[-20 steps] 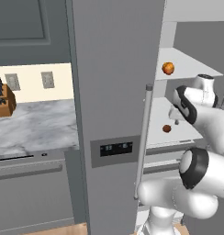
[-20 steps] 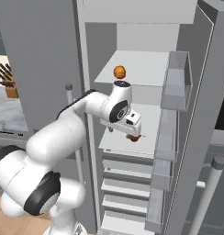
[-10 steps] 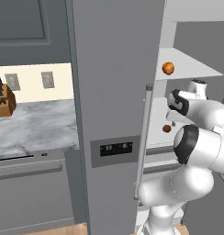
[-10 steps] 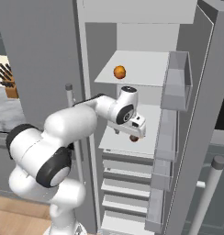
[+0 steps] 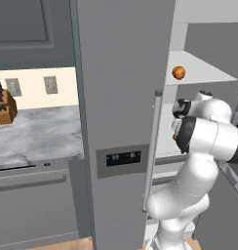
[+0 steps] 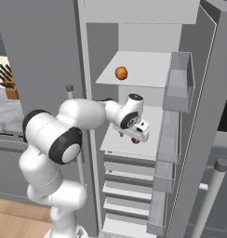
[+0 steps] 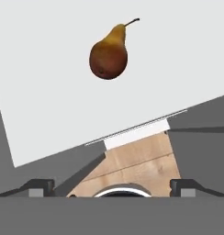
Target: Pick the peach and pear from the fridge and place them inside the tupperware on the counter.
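Fridge (image 5: 121,97): tall grey unit, slim silver handle (image 5: 151,146), black lit panel (image 5: 119,157) on the closed door; right compartment open, white shelves and clear door bins (image 6: 176,83).

Peach (image 6: 121,73): orange-red, on the upper shelf (image 6: 143,69), near its left front.

Pear (image 7: 109,49): brownish-red, stem up and tilted in the hand view, lying on the lower shelf (image 7: 54,92), apart from its front edge. In the right base view a bit of it peeks out just under the hand (image 6: 136,141).

Fingers (image 7: 112,186): spread wide, grasping nothing; tips at the bottom corners of the hand view, pear well ahead of them. The hand hovers at the lower shelf's front.

Surface (image 5: 38,132): marbled, left of the fridge; knife block (image 5: 4,108) at its back left.
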Controlling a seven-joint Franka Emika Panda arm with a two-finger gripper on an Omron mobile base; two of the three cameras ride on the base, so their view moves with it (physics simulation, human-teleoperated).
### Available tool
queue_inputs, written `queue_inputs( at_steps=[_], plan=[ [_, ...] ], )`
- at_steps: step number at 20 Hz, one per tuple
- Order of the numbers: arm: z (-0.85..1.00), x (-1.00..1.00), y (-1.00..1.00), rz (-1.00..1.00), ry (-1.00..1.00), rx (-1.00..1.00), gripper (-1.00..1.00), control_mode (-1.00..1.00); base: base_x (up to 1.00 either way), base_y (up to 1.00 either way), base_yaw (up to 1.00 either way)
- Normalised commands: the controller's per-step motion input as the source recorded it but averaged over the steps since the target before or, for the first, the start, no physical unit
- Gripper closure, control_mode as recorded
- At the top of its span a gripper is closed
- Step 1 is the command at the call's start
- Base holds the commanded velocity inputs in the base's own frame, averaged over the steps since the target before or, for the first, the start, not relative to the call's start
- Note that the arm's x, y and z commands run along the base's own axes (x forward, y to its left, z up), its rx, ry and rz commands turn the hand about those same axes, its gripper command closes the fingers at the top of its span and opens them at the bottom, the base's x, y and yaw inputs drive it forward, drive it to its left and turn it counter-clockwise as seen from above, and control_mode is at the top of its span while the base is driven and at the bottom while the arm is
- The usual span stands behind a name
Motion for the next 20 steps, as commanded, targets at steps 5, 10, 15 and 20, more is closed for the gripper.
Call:
queue_inputs(
  at_steps=[5,10,15,20],
  plan=[
    [-0.22,0.44,-0.03,-0.11,0.00,0.07,-1.00,-1.00,0.00,0.00,0.00],
    [-0.23,0.40,-0.02,-0.13,0.00,0.01,-1.00,-1.00,0.00,0.00,0.00],
    [-0.33,0.34,0.00,-0.09,0.02,0.00,-1.00,-1.00,0.00,0.00,0.00],
    [-0.27,0.25,0.00,-0.05,0.00,0.00,-1.00,-1.00,0.00,0.00,0.00]
  ],
)
